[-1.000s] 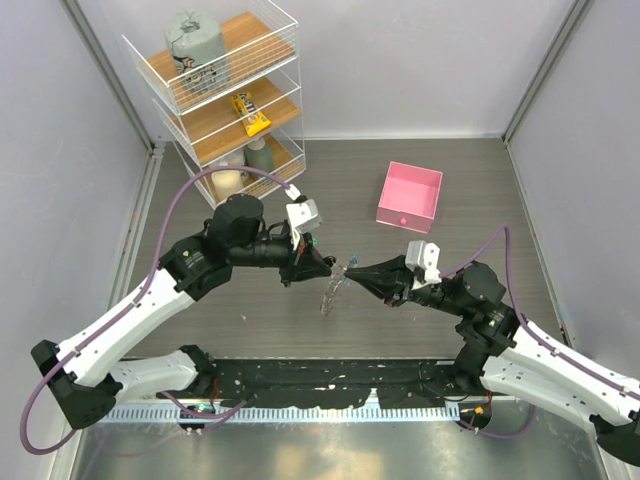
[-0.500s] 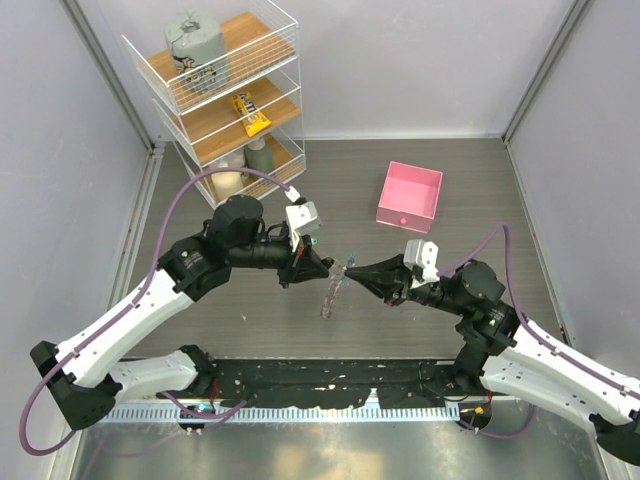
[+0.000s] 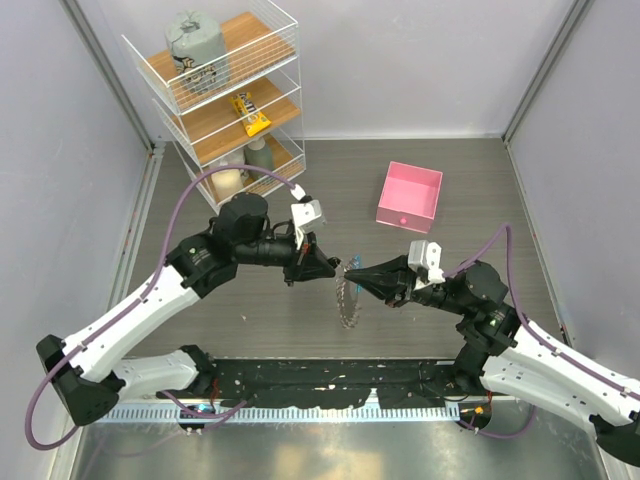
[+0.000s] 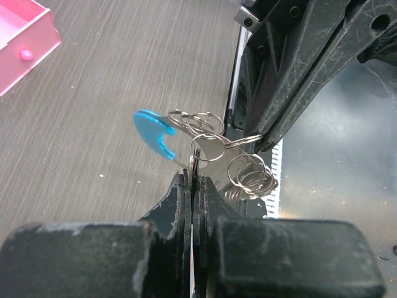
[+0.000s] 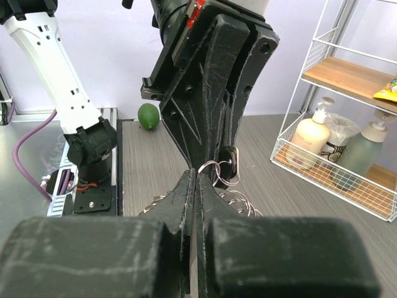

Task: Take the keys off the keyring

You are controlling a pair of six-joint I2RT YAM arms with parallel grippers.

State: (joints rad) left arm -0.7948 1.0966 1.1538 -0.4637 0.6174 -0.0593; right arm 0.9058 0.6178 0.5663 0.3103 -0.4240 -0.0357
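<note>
- left gripper (image 4: 193, 177) clamped on a flat key head, anchoring the bunch
- right gripper (image 5: 194, 181) pinched tight on the keyring (image 4: 200, 119) wire, opposing the left, probably to work a key off
- keys (image 3: 348, 300) dangle between both grippers, above the surface (image 3: 270, 325), so the rings turn freely

One left pincer (image 3: 325, 268), one right pincer (image 3: 360, 273), one keyring (image 4: 201, 121), keys (image 3: 348, 300) too bunched to count, one pink box (image 3: 409, 196), one wire rack (image 3: 222, 95), two pump bottles (image 5: 308, 135) (image 5: 363, 155), one green lime (image 5: 149, 116).
</note>
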